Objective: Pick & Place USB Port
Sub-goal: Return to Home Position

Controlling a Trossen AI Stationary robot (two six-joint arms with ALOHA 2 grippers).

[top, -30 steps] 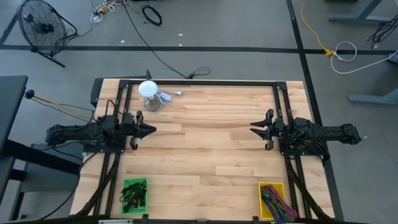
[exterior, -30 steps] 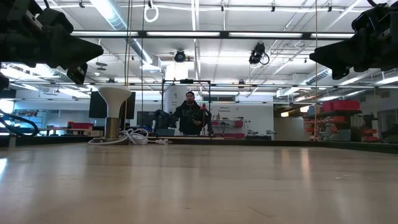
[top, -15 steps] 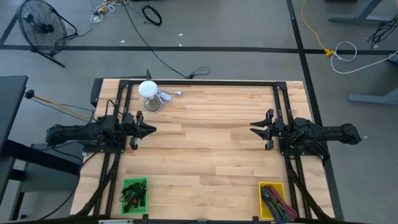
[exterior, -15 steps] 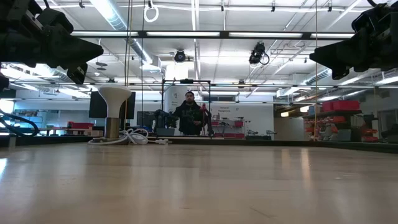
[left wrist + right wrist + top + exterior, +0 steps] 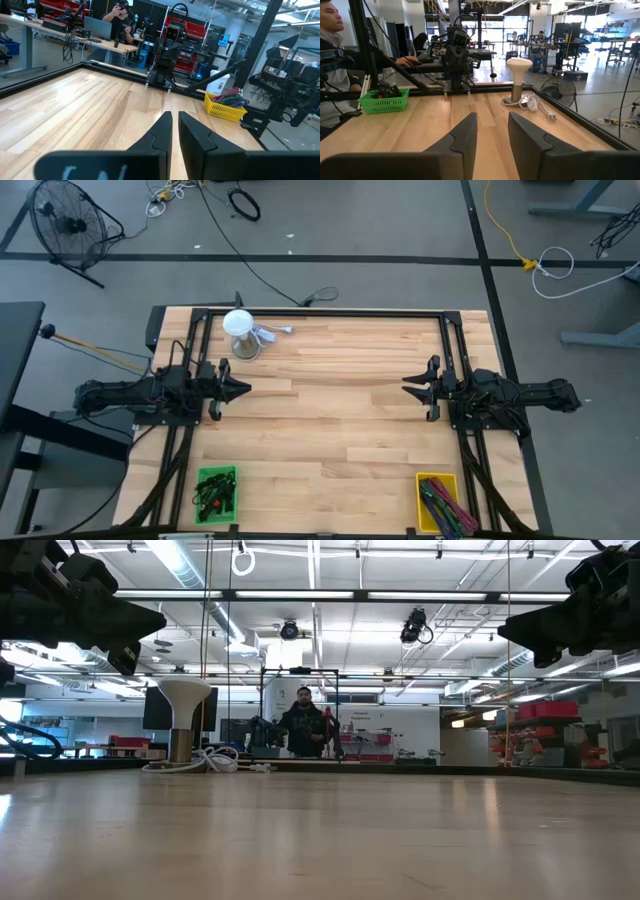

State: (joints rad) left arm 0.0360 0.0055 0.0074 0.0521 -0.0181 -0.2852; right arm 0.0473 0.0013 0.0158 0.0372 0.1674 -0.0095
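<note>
The sorting looks finished, and the step in hand reads as the return to the rest pose. Both arms are held up along their own sides of the table (image 5: 330, 420), pointing at each other across bare wood. The left gripper (image 5: 243, 389) is clenched to a thin slit with nothing in it. The right gripper (image 5: 407, 386) is released, with a clear gap between its fingers (image 5: 462, 132), and is also empty. No loose cable lies in front of either gripper. The dark charger cables (image 5: 215, 495) lie in the green bin (image 5: 217, 469), well apart from the left gripper, back beside that arm's base at the table's front edge. From the right gripper this bin is across the table and off to one side. The coloured cables (image 5: 440, 505) lie in the yellow bin (image 5: 437, 476), well apart from the right gripper and back beside its base. A white stand with a coiled white lead (image 5: 240, 332) is near the left gripper, off to its side toward the far edge. A person (image 5: 303, 725) is in the room well beyond the table. By my judgement the next move calls for little: settle both arms in this parked pose, and keep the left one clear of the stand.
</note>
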